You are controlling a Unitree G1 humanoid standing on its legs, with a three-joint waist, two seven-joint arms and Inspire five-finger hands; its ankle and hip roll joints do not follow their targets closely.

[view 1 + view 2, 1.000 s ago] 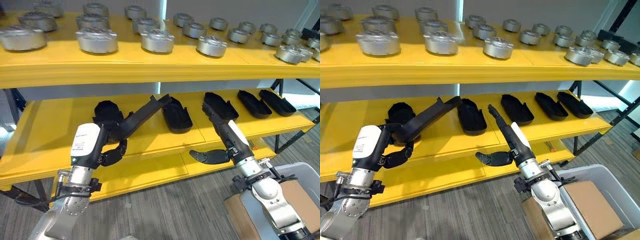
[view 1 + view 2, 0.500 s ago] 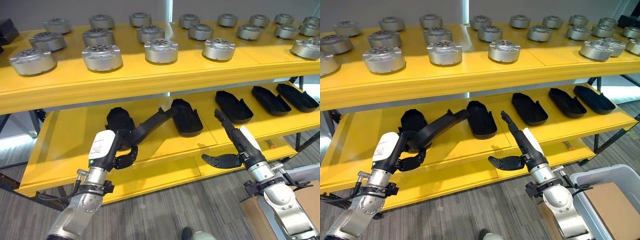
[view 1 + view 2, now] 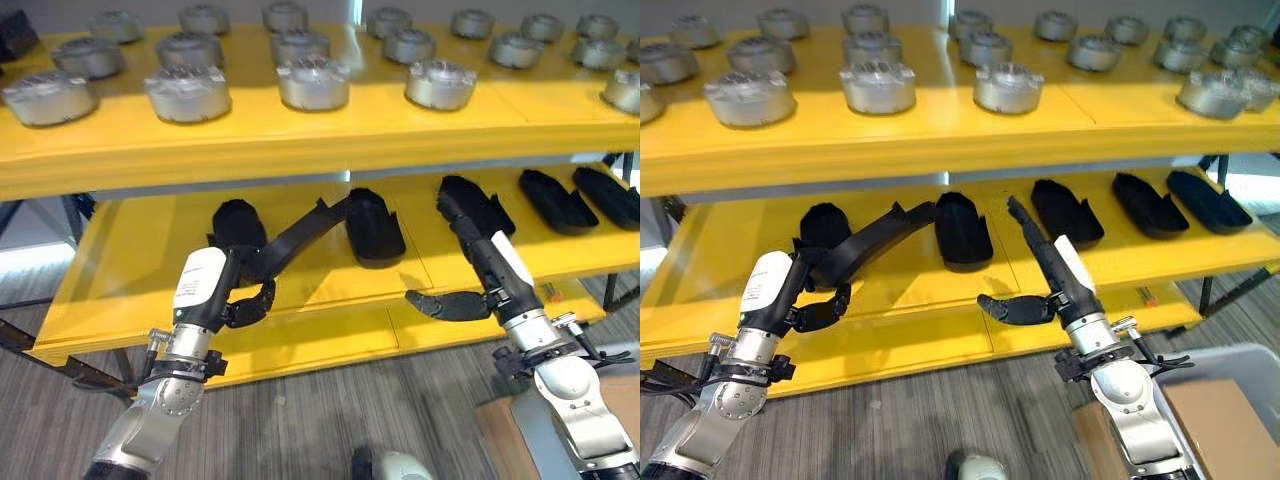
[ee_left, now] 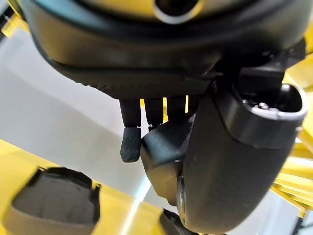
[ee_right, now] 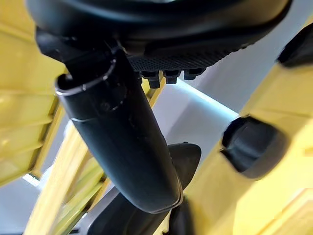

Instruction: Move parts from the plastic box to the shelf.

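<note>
My left hand (image 3: 228, 292) is shut on a long black part (image 3: 296, 234) that slants up to the right over the middle yellow shelf (image 3: 130, 262). The part's far end sits close to a black part (image 3: 374, 226) lying on that shelf. Another black part (image 3: 238, 224) lies just behind the left hand. My right hand (image 3: 492, 268) is open, thumb out to the left. Its straight fingers (image 3: 1028, 230) point up at the shelf, in front of a third black part (image 3: 1068, 210). The plastic box (image 3: 1246, 362) stands at the lower right.
Two more black parts (image 3: 556, 198) lie further right on the middle shelf. Several round silver parts (image 3: 312, 82) stand in rows on the top yellow shelf (image 3: 250, 135). A brown cardboard sheet (image 3: 1218, 420) lies in the plastic box. Grey floor runs below the shelves.
The camera has shifted, so the whole shelf sits differently in view. My right hand's fingers now overlap the black part on the shelf. The left hand still holds its part the same way.
</note>
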